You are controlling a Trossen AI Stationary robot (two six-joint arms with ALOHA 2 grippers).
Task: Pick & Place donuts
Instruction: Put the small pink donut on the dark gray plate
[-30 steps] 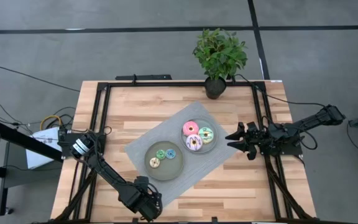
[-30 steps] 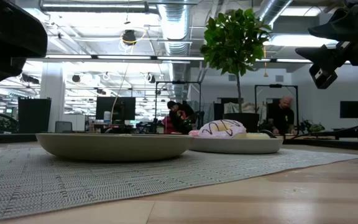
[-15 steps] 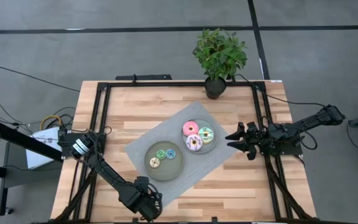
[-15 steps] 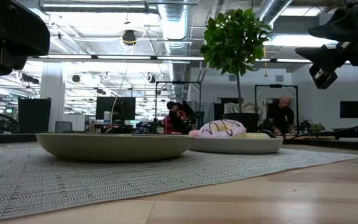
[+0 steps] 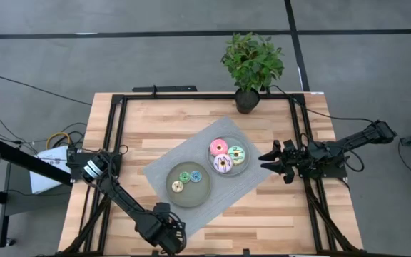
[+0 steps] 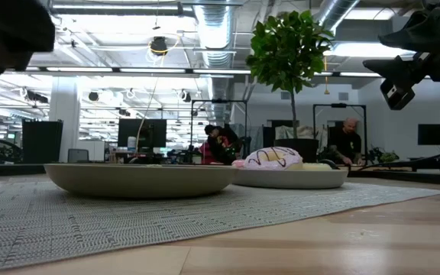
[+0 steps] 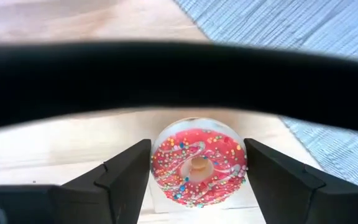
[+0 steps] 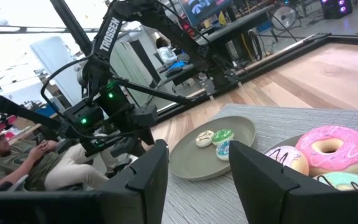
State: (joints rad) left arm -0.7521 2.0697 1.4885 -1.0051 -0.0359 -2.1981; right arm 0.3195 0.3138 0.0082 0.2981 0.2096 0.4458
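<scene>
At the counter's point(image 5: 148, 128) 7 o'clock edge, the left gripper point(image 7: 197, 171) has its jaws closed against both sides of the red donut point(image 7: 197, 167), which lies on bare wood just off the mat point(image 5: 245, 187). The right gripper point(image 5: 271, 161) hovers at 3 o'clock, jaws partly open and empty, near the plate point(image 5: 246, 163) of larger donuts point(image 5: 227, 155).

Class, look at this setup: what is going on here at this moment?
A two-armed robot is sorting toy donuts onto two grey plates. The left gripper, low at the table's near edge beside the mat, has its fingers against both sides of a red donut. Three tiny donuts lie on one plate, three larger ones on the other. The right gripper waits open beside the plates.
</scene>
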